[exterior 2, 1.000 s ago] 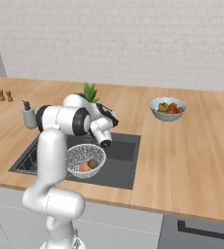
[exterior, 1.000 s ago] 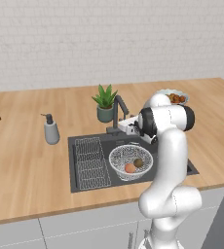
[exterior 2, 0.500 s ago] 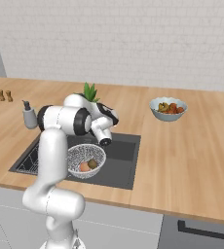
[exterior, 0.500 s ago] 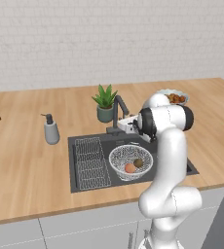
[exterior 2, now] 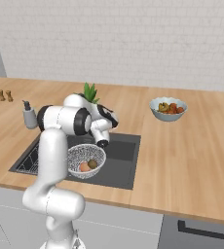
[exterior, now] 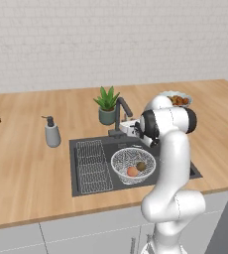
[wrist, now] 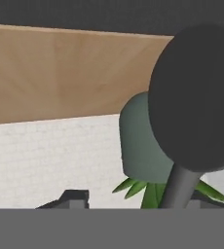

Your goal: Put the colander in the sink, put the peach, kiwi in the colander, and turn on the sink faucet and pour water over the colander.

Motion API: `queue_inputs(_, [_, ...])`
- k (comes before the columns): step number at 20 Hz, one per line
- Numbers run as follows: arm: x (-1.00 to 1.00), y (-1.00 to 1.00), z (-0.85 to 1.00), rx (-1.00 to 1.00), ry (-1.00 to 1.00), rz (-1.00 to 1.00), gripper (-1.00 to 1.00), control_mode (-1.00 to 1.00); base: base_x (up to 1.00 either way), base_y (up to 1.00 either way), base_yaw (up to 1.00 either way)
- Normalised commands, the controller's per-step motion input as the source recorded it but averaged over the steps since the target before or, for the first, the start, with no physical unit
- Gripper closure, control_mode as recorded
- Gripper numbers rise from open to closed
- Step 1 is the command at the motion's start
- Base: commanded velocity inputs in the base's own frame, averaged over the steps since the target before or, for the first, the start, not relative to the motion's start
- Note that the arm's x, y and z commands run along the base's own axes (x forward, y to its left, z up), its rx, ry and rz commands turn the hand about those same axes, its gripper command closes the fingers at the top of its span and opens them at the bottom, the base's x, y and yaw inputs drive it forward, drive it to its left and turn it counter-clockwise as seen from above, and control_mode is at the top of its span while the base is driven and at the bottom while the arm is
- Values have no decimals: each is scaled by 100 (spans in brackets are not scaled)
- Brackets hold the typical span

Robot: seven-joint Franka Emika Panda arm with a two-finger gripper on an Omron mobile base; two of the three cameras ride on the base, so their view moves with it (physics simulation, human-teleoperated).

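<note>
Silvery colander [exterior: 133,165]: in sink [exterior: 185,171], holding peach [exterior: 132,171] and kiwi [exterior: 141,166].
Gripper [exterior: 132,127]: at faucet [exterior: 121,110]; jaw state cannot be made out.
Writing: none readable.

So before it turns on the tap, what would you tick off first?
1. Colander sits in the sink: ok.
2. Peach is in the colander: ok.
3. Kiwi is in the colander: ok.
4. Claw is close to the faucet: ok.
5. Claw firmly on the faucet handle: cannot tell.
6. Water running: not ok, no stream is visible yet.
</note>
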Motion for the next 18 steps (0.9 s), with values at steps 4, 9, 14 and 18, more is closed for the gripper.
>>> queue_inputs(4, [33,-75,0,8,4,-9,100,-100,0,0,0])
queue_inputs(9, [36,-80,0,8,11,-15,100,-100,0,0,0])
queue_inputs(14, [-10,-74,23,15,5,-5,100,-100,0,0,0])
queue_inputs(18, [-100,-56,47,19,-19,14,100,-100,0,0,0])
